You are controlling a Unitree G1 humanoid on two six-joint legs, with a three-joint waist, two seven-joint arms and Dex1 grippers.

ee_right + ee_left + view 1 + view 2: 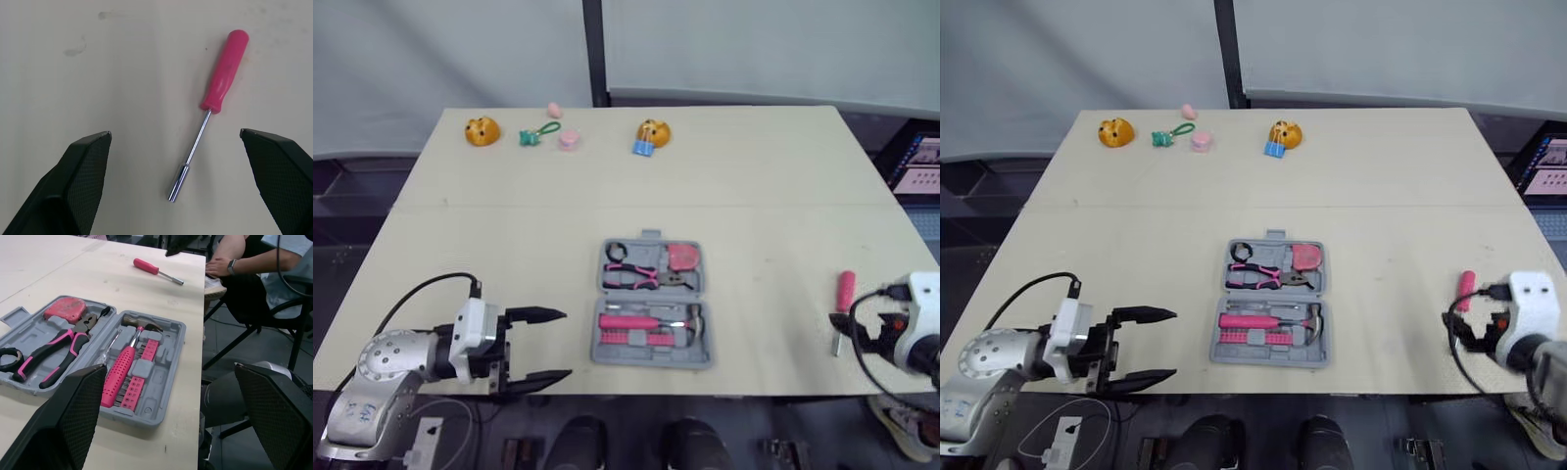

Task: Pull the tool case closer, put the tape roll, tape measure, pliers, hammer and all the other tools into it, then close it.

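Observation:
The grey tool case (697, 305) lies open near the table's front edge, in the middle. In it are a black tape roll (616, 252), pink-handled pliers (641, 276), a red tape measure (683, 257) and a pink-handled hammer (646, 320) above a row of pink bits. A pink screwdriver (843, 297) lies loose on the table to the right. My left gripper (543, 345) is open, left of the case and level with its front half. My right gripper (174, 133) is open above the screwdriver (215, 98), whose shaft lies between the fingers without touching them.
Along the far edge sit two orange toys (481, 130) (653, 132), a green keychain (536, 135) and small pink pieces (569, 140). A person (254, 269) sits just past the table's front edge, near its right end. A screen (920, 162) stands off the table's right side.

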